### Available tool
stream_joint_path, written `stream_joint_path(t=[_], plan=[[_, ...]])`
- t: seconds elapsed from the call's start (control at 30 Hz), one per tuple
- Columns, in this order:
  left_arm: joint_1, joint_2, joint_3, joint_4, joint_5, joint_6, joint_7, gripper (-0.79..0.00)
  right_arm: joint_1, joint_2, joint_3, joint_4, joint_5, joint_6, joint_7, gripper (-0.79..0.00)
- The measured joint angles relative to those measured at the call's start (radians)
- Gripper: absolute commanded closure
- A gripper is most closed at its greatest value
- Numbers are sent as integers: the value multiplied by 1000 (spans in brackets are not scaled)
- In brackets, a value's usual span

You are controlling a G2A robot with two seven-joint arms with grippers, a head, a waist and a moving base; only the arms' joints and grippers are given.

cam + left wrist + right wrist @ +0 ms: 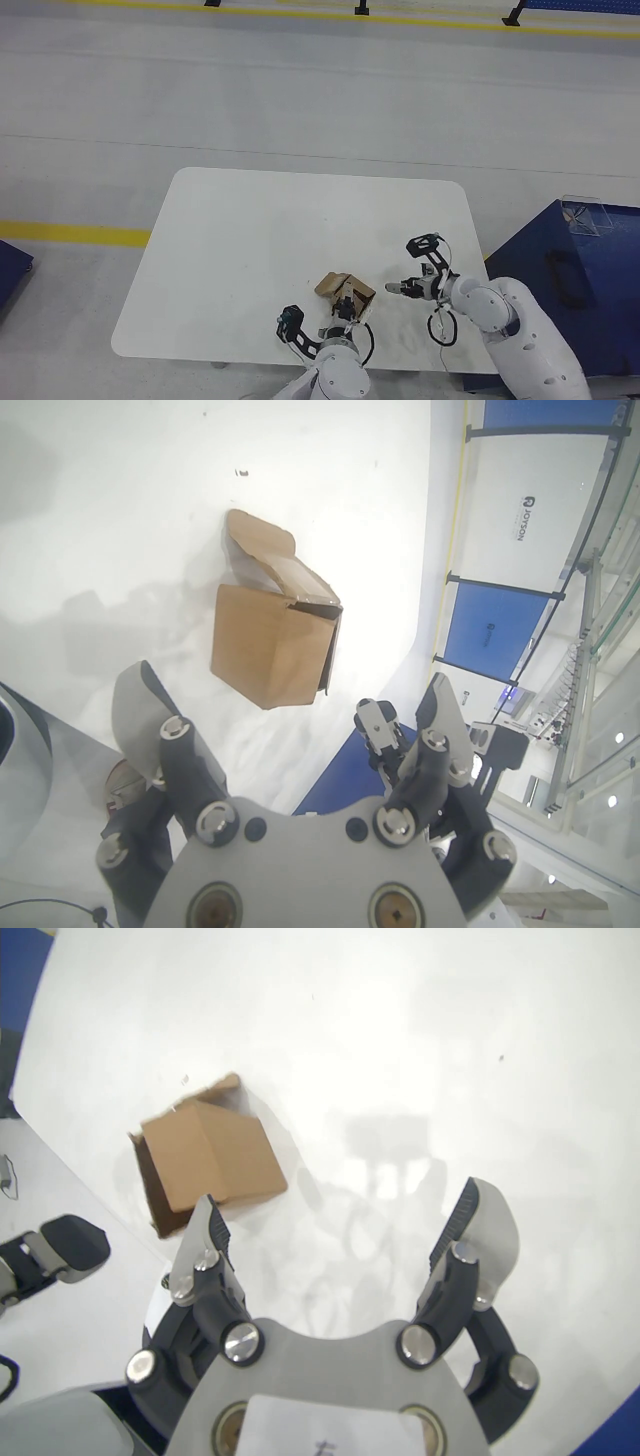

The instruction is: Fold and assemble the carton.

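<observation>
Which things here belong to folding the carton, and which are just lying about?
Job in hand:
carton, partly folded, one end open
left end effector, open
right end effector, open

Lying about:
table under the carton
blue cabinet beside the table
yellow floor line

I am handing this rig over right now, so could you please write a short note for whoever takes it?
Left gripper: open, empty, close to the carton but not touching it.
Right gripper: open, empty, beside the carton, apart from it.
Carton: lying on the table near its front edge, held by neither arm.
Done: body squared up into a box shape.
Left: one end is open and a flap sticks out loose; these likely need folding in and tucking.
</observation>
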Motion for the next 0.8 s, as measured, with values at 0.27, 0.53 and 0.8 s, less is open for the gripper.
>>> stream_joint_path(t=[0.27, 0.53, 0.8], plan=[[1, -4, -2, 18, -3, 1, -27, -785, 51, -28, -147, 77, -42, 39, -17, -785], [1, -4, -2, 18, -3, 1, -27, -785, 180, -70, -247, 185, -7, 144, -97, -785], [1, -4, -2, 18, -3, 1, -27, -785, 329, -130, -369, 323, 57, 189, -146, -785]])
